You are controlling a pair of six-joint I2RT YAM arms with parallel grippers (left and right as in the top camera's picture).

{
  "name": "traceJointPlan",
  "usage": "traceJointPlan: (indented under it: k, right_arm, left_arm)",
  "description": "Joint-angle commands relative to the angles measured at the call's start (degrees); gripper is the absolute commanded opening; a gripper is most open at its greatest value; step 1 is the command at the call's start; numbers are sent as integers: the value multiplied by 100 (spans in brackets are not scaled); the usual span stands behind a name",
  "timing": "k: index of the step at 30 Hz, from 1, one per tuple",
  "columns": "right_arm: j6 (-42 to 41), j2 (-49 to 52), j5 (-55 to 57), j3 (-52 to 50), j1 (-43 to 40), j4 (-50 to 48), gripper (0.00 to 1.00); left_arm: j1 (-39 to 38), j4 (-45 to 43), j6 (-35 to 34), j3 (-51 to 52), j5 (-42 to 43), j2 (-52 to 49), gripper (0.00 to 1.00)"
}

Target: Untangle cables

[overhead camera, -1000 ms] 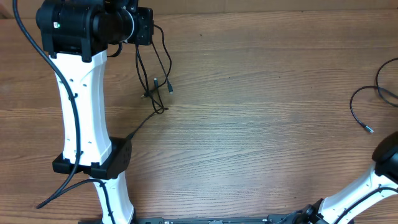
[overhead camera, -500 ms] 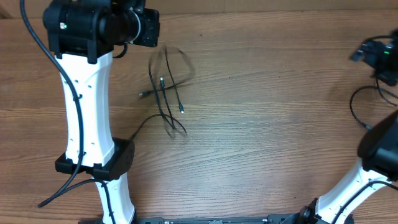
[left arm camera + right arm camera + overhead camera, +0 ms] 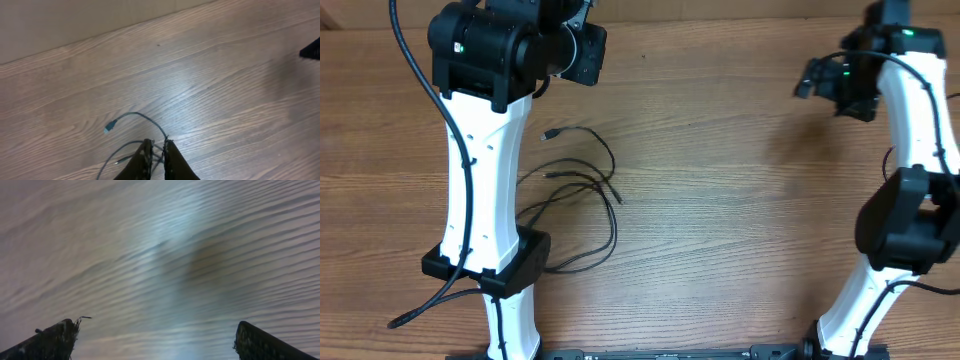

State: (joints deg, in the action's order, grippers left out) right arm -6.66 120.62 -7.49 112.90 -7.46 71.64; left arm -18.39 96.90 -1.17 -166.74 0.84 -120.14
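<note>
Showing the left gripper (image 3: 158, 146) shut and empty, well above the cables (image 3: 582, 178), which are spread in loose loops on the wooden table (image 3: 740, 220) toward 9 o'clock of its centre, beside the left arm (image 3: 480, 180). The right gripper (image 3: 155, 340) is seen released, jaws wide, with nothing between them.

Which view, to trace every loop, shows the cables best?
Overhead: the cables lie spread beside the left arm, loops and ends visible. The left wrist view catches only a short stretch and one plug by its end effector. The right wrist view shows none.
</note>
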Motion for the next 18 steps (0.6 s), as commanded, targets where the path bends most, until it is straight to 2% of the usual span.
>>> traceJointPlan:
  k: [1, 5, 12, 18]
  right_arm:
    - [-44, 11, -24, -46, 463, 68, 100]
    - [-48, 11, 17, -46, 885, 39, 100]
    - [-332, 11, 560, -46, 1093, 52, 100]
    - [-385, 11, 741, -46, 962, 120, 100]
  left_arm:
    - [7, -11, 101, -13, -433, 109, 13]
    - [66, -11, 72, -13, -881, 109, 18]
    - [472, -11, -50, -13, -533, 260, 20]
    - [560, -11, -9, -13, -389, 1178, 23]
